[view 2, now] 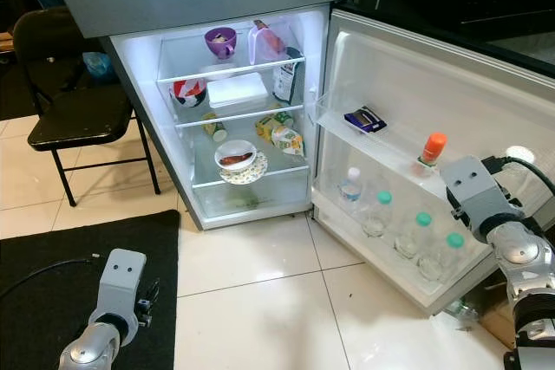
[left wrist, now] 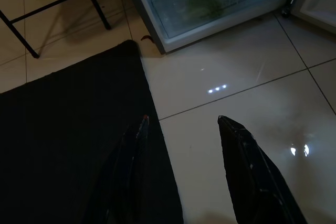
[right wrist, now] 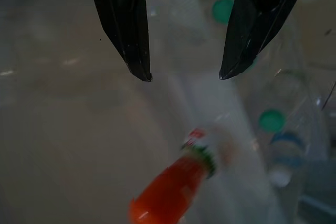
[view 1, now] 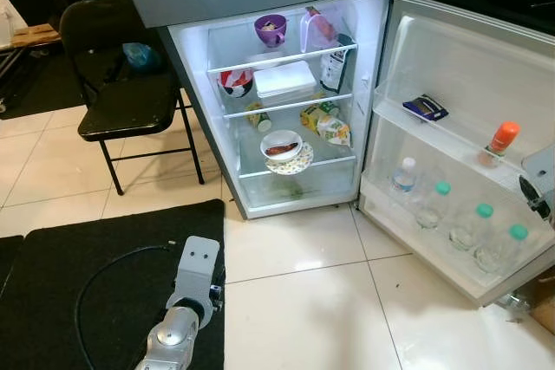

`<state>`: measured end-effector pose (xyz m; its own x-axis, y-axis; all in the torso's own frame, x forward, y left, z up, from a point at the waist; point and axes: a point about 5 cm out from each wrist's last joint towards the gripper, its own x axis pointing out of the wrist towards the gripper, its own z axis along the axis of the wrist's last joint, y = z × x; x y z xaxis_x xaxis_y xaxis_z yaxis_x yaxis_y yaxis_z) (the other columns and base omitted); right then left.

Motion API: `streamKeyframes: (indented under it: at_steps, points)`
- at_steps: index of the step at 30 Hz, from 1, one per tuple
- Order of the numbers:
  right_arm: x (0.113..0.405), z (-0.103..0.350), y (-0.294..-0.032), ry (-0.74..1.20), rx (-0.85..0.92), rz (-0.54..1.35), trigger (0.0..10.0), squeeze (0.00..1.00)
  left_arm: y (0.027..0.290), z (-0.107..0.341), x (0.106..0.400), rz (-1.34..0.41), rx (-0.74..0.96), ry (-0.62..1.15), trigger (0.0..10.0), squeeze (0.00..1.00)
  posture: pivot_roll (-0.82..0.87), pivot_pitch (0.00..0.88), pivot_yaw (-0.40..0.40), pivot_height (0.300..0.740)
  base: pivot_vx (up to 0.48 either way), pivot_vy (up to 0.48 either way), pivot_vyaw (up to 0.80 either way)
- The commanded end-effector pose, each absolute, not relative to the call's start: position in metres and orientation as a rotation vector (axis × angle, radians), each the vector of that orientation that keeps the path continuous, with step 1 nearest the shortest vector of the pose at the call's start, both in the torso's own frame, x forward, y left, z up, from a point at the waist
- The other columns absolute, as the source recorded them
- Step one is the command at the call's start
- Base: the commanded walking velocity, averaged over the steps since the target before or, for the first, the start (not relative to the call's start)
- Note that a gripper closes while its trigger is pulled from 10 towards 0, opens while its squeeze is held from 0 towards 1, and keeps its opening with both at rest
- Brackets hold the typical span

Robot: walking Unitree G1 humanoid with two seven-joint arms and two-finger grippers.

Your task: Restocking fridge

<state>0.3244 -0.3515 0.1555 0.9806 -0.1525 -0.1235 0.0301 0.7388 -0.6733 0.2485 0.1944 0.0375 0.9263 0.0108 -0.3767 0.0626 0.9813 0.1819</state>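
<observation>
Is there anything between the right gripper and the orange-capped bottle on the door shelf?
Nothing visible. The right gripper is open just short of the orange-capped bottle, which stands on the upper door shelf; the green-capped bottles are in the rack below.

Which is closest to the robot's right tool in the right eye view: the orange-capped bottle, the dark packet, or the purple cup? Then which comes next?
From the right tool:
1. Orange-capped bottle, upper door shelf, right beside it.
2. Dark packet, same door shelf, farther along.
3. Purple cup, top shelf inside the fridge, farthest.
</observation>
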Motion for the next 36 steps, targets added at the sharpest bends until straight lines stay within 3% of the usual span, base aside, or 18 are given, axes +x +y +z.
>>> streamKeyframes:
  at_steps: [1, 10, 12, 19, 22, 30, 32, 36]
  points:
    - [0.319, 0.142, -0.353, 0.245, -0.727, -0.087, 10.0, 0.00, 0.202, 0.035, 0.243, -0.015, 0.219, 0.411, 10.0, 0.00, -0.07, 0.165, 0.112, 0.740, 0.000, 0.000, 0.00]
    - [0.321, 0.142, -0.338, 0.194, -0.647, 0.085, 10.0, 0.00, 0.201, 0.034, 0.243, -0.016, 0.215, 0.414, 10.0, 0.00, -0.07, 0.167, 0.110, 0.740, 0.000, 0.000, 0.00]
    - [0.323, 0.144, -0.322, 0.158, -0.564, 0.237, 10.0, 0.00, 0.199, 0.033, 0.242, -0.019, 0.214, 0.417, 10.0, 0.00, -0.08, 0.169, 0.107, 0.740, 0.000, 0.000, 0.00]
    - [0.324, 0.145, -0.307, 0.157, -0.563, 0.378, 10.0, 0.00, 0.196, 0.032, 0.243, -0.024, 0.209, 0.419, 10.0, 0.00, -0.09, 0.169, 0.103, 0.740, 0.000, 0.000, 0.00]
    - [0.329, 0.168, -0.296, 0.068, -0.555, 0.438, 10.0, 0.00, 0.194, 0.031, 0.244, -0.026, 0.204, 0.419, 10.0, 0.00, -0.10, 0.168, 0.100, 0.740, 0.000, 0.000, 0.00]
    - [0.333, 0.198, -0.317, 0.020, -0.720, 0.293, 10.0, 0.00, 0.192, 0.030, 0.244, -0.027, 0.200, 0.420, 10.0, 0.00, -0.10, 0.167, 0.096, 0.740, 0.000, 0.000, 0.00]
    - [0.326, 0.195, -0.331, 0.110, -0.839, 0.271, 10.0, 0.00, 0.192, 0.030, 0.243, -0.026, 0.198, 0.421, 10.0, 0.00, -0.10, 0.168, 0.094, 0.740, 0.000, 0.000, 0.00]
    - [0.316, 0.182, -0.347, 0.239, -0.895, 0.258, 10.0, 0.00, 0.192, 0.029, 0.242, -0.023, 0.197, 0.422, 10.0, 0.00, -0.11, 0.170, 0.089, 0.740, 0.000, 0.000, 0.00]
